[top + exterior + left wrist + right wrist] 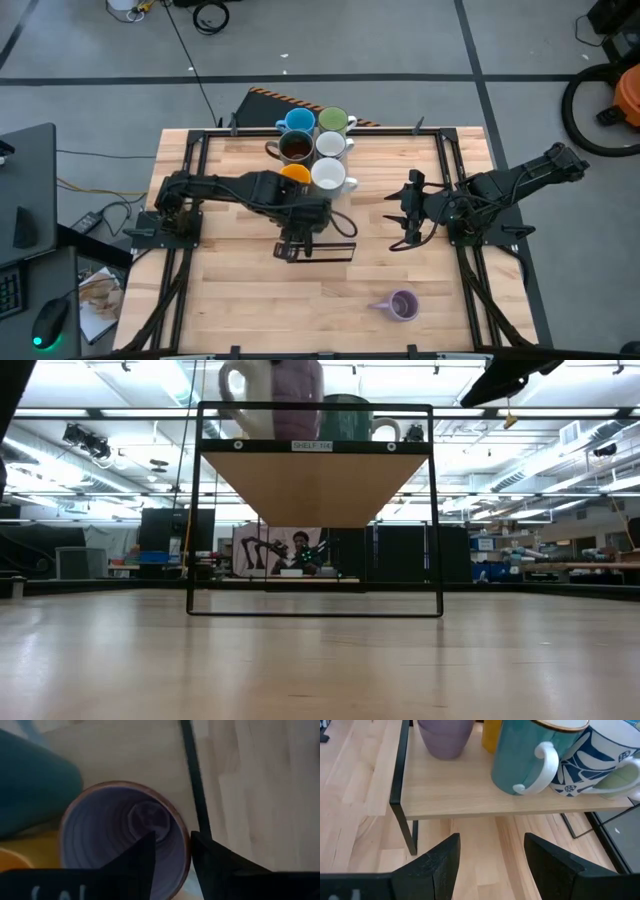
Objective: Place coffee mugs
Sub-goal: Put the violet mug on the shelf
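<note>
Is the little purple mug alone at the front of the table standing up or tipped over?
Standing up. In the high view the small lavender ceramic mug stands upright on the wooden table, its mouth facing up.

A small shelf (315, 485) with a thin black frame stands in the middle of the frame on the wooden bench (320, 660). Its wood board sits high up, with a little white label on the front edge. On top of it, at the upper middle, are a white mug (243, 395), a lavender mug (297, 398) and a dark green mug (347, 417). A dark arm part (510, 378) pokes in at the upper right. Behind is a big room with ceiling lights.
</note>
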